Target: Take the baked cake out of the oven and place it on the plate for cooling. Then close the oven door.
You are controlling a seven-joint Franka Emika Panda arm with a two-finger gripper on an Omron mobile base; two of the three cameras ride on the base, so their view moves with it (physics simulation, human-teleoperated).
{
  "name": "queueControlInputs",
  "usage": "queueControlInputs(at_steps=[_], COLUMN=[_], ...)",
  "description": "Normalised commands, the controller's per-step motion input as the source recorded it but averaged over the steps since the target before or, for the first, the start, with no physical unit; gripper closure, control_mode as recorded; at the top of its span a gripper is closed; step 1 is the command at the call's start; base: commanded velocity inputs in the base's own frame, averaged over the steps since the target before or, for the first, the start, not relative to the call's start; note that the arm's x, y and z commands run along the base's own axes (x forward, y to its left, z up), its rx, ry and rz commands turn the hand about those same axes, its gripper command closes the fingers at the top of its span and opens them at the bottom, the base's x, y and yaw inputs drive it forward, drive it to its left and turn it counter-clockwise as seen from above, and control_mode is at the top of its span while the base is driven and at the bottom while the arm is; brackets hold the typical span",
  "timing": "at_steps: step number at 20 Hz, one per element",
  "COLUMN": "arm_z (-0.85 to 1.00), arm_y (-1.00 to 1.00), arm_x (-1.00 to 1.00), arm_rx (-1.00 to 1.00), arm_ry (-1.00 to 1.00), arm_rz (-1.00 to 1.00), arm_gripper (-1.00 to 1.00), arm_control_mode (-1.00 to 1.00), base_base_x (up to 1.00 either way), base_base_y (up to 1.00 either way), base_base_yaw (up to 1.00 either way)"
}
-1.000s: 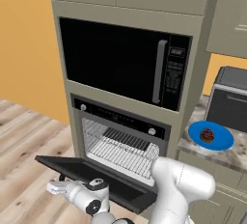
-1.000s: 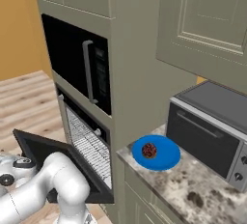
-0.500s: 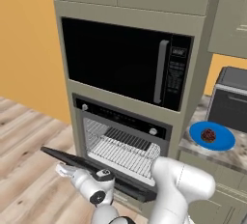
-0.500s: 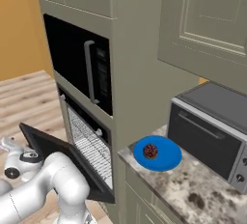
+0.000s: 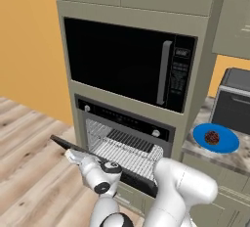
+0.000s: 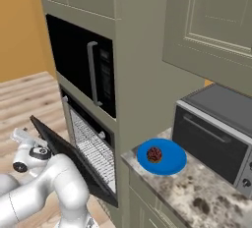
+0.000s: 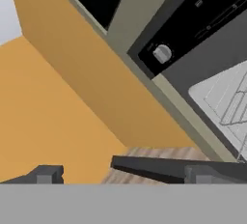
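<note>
Speckled brown baked cake (image 6: 154, 154) sits on the flat round blue plate (image 6: 173, 164) on the mottled stone counter (image 6: 206, 200); gripper (image 7: 118, 174) spread wide, empty, beside the half-lowered dark-glass oven door (image 5: 131, 176) below the oven (image 5: 128, 118) with wire racks (image 5: 124, 152).

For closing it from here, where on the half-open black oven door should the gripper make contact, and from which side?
Probably the free front edge of the wide black dark-glass oven door, pushed from underneath rather than pinched. The panel is bottom-hinged and hangs tilted outward from the built-in black wall oven, so an upward shove swings it shut. The two-finger gripper sits just below that outer edge in the left base view; whether they touch is unclear.
</note>
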Motion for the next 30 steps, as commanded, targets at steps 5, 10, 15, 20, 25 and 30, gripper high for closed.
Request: queueControlInputs(at_steps=[5,10,15,20,25,30], arm_z=[-0.6,-0.69,-0.79,-0.83,-0.71,-0.54], arm_y=[-0.35,-0.37,-0.43,-0.39,-0.24,0.11], arm_x=[0.22,0.18,0.21,0.29,0.37,0.44], arm_rx=[-0.18,-0.16,-0.14,-0.15,-0.18,-0.18], arm_ry=[-0.11,-0.1,-0.09,-0.07,-0.07,-0.17], arm_rz=[-0.73,-0.74,-0.73,-0.69,-0.68,-0.49], arm_gripper=[-1.0,-1.0,-1.0,-1.0,-1.0,-1.0], arm_control_mode=[-1.0,-1.0,-1.0,-1.0,-1.0,-1.0], base_base_x=[0.0,0.0,0.0,0.0,0.0,0.0], base_base_y=[0.0,0.0,0.0,0.0,0.0,0.0], base_base_yaw=[0.0,0.0,0.0,0.0,0.0,0.0])
